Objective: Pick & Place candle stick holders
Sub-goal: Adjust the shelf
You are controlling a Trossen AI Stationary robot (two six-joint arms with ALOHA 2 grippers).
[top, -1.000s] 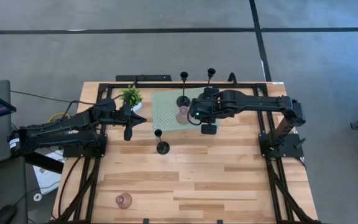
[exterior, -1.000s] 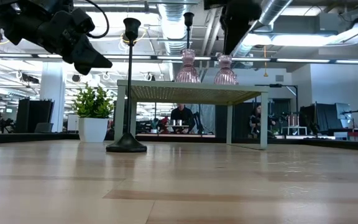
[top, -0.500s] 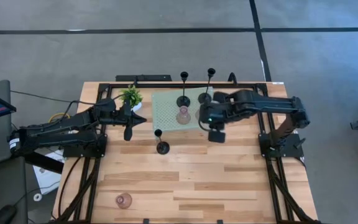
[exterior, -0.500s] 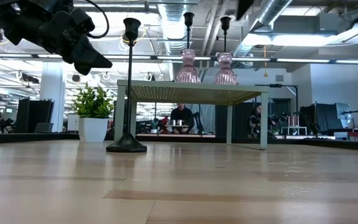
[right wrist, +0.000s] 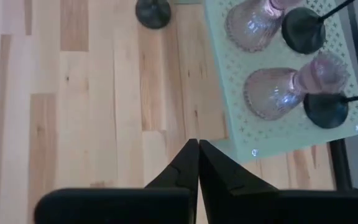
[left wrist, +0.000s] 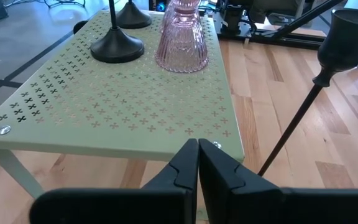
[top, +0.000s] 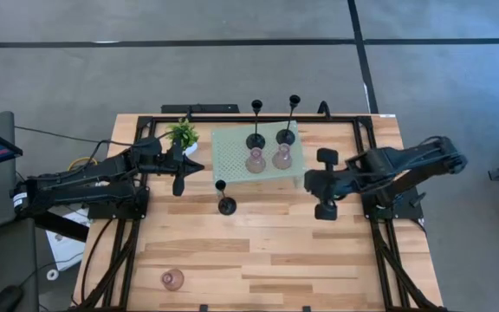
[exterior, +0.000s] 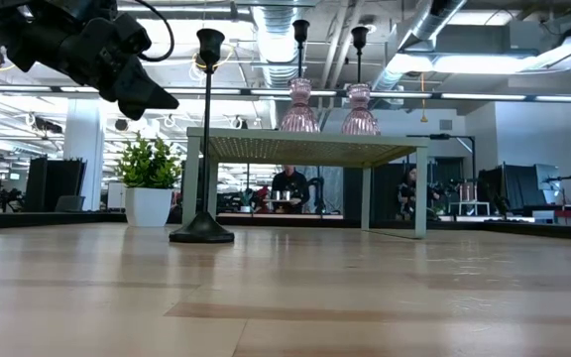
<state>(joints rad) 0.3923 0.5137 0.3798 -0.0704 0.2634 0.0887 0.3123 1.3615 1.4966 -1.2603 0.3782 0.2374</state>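
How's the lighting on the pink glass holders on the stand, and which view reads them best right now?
Low view: the pink glass holders stand against bright ceiling lights, and the black stems behind them show only as silhouettes. Right wrist view: evenly lit from above, both pink ones plain on the green stand, no strong glare; the best read. High view: even light too.

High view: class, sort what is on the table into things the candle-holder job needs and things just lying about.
Job:
black holders: two on the stand, one on the table
pink holders: two on the stand, one at the table's near edge

Lying about:
plant
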